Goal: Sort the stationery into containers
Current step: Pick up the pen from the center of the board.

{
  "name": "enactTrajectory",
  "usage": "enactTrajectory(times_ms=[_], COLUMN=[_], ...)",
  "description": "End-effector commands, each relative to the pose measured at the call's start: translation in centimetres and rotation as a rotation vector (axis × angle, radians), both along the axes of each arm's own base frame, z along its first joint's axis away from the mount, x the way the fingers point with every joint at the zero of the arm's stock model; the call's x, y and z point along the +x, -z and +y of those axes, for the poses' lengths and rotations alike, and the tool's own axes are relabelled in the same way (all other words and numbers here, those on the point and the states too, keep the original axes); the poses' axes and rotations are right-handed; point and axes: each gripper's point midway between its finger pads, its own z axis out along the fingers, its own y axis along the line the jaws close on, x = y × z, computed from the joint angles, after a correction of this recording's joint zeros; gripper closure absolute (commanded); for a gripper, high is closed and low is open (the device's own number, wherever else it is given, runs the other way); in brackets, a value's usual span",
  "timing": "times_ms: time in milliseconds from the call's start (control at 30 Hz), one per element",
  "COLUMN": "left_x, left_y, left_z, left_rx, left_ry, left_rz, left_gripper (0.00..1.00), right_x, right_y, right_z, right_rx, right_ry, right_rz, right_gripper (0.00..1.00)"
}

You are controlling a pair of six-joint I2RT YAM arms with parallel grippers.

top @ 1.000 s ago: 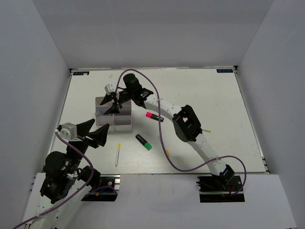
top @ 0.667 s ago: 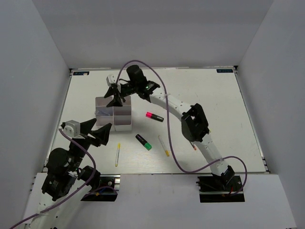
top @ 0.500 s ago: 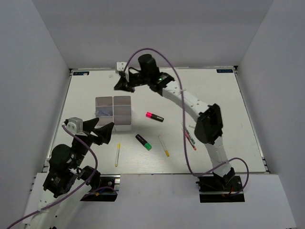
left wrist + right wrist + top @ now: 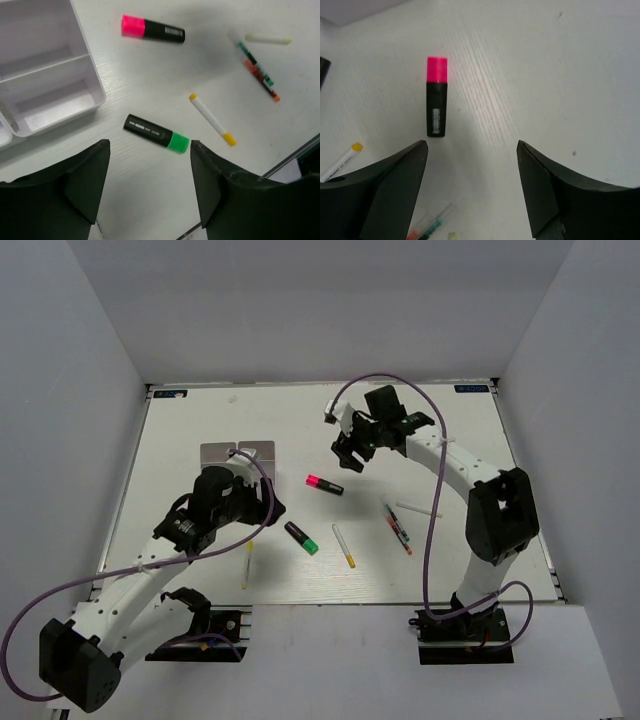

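2 highlighters lying unsorted

The left gripper (image 4: 148, 150) is hovering wide open and empty over the green highlighter (image 4: 156, 139), which is lying flat just beside the containers (image 4: 97, 90). The right gripper (image 4: 471, 147), equally wide and empty, is looking down at the pink highlighter (image 4: 436, 97), lying farther from them. Both are looking light, stiff and smooth, so pinching across the black barrel at mid-length seems safest against slipping.

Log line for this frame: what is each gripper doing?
left gripper: open over black green-ended highlighter, beside white containers | right gripper: open near black pink-ended highlighter | held: nothing | pens loose on table
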Motion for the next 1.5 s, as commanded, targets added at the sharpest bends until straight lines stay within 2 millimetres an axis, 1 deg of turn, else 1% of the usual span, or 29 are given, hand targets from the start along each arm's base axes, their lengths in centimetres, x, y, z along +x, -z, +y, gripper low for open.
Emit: enactTrajectory(times_ms=[0,33,100,167,200,233,267,300,333,367,400,433,467,533,600,633,700,733,767,800,833,867,900,1067,1233,1300,1467], left_x=[-0.5,-0.6,-0.8,-0.6,-0.7,-0.7,-0.9,-1.0,-1.0,-0.9,-1.0,-1.1,-1.2,-1.2,-1.2,-1.2,-1.3,-1.3,-1.3,-1.3,-1.3,-1.3,-1.3,-1.2,-1.3,-1.3,-1.4], left_y=[-2.0,-1.8,-1.9,-2.5,-3.3,-3.7,-3.6,-3.9,-4.4,-4.7,-4.5,-4.9,-5.2,-5.2,-5.2,-5.2,-5.2,-5.2,-5.2,-5.2,-5.2,-5.2,-5.2,-5.4,-5.6,-5.6,-5.9], left_z=[-0.9,-0.8,-0.2,0.4,0.7,0.9,1.0,1.0,1.3,1.6,1.6,1.8,1.9,1.9,1.9,1.9,1.7,1.7,1.7,1.7,1.7,1.7,1.7,1.9,2.0,2.0,2.0], left_rx=[-0.050,-0.044,-0.032,-0.028,-0.039,-0.036,-0.038,-0.044,-0.049,-0.048,-0.044,-0.047,-0.053,-0.053,-0.053,-0.053,-0.056,-0.056,-0.056,-0.056,-0.056,-0.056,-0.056,-0.057,-0.062,-0.062,-0.066], left_ry=[0.051,0.055,0.033,0.000,-0.009,-0.013,-0.013,-0.013,-0.024,-0.038,-0.038,-0.046,-0.046,-0.046,-0.046,-0.046,-0.038,-0.038,-0.038,-0.038,-0.038,-0.038,-0.038,-0.046,-0.047,-0.047,-0.047], left_rz=[-0.009,-0.014,-0.018,-0.051,-0.081,-0.100,-0.104,-0.115,-0.135,-0.148,-0.140,-0.155,-0.164,-0.164,-0.164,-0.164,-0.162,-0.162,-0.162,-0.162,-0.162,-0.162,-0.162,-0.172,-0.180,-0.180,-0.188], left_gripper=[0.21,0.21,0.19,0.19,0.19,0.19,0.19,0.19,0.19,0.19,0.19,0.19,0.19,0.19,0.19,0.19,0.19,0.19,0.19,0.19,0.19,0.19,0.19,0.19,0.19,0.19,0.19], right_x=[0.4,0.7,1.5,2.3,2.9,3.6,4.5,4.8,5.7,5.9,5.7,5.6,5.5,4.5,3.7,3.4,2.7,2.7,2.0,1.8,1.6,1.3,1.1,0.4,-0.2,-0.5,-1.2], right_y=[1.3,2.4,3.5,4.4,4.9,5.3,4.4,6.3,5.6,5.8,7.4,7.1,7.5,7.5,8.1,7.9,8.3,8.1,8.1,8.2,7.8,8.3,8.8,9.5,10.2,10.9,11.2], right_z=[-0.9,-0.9,-0.8,-0.2,0.4,1.3,1.7,2.0,2.7,3.1,3.5,3.9,4.0,4.8,5.1,5.4,5.6,5.5,6.0,6.0,6.2,6.3,6.5,6.9,7.0,6.9,7.3], right_rx=[-0.090,-0.112,-0.145,-0.157,-0.161,-0.166,-0.158,-0.185,-0.195,-0.209,-0.239,-0.249,-0.258,-0.272,-0.286,-0.281,-0.283,-0.274,-0.255,-0.251,-0.243,-0.248,-0.251,-0.265,-0.275,-0.283,-0.290], right_ry=[0.034,0.040,0.048,0.053,0.053,0.051,0.057,0.053,0.053,0.043,0.023,0.003,-0.004,-0.035,-0.047,-0.057,-0.065,-0.062,-0.081,-0.083,-0.089,-0.094,-0.096,-0.106,-0.109,-0.107,-0.108], right_rz=[0.023,0.048,0.076,0.088,0.093,0.095,0.081,0.111,0.114,0.114,0.135,0.137,0.140,0.119,0.116,0.113,0.132,0.137,0.149,0.158,0.155,0.165,0.171,0.185,0.196,0.207,0.206], right_gripper=[0.22,0.21,0.21,0.21,0.21,0.21,0.21,0.21,0.21,0.21,0.21,0.21,0.21,0.21,0.19,0.19,0.19,0.19,0.19,0.19,0.21,0.21,0.21,0.21,0.21,0.21,0.22])
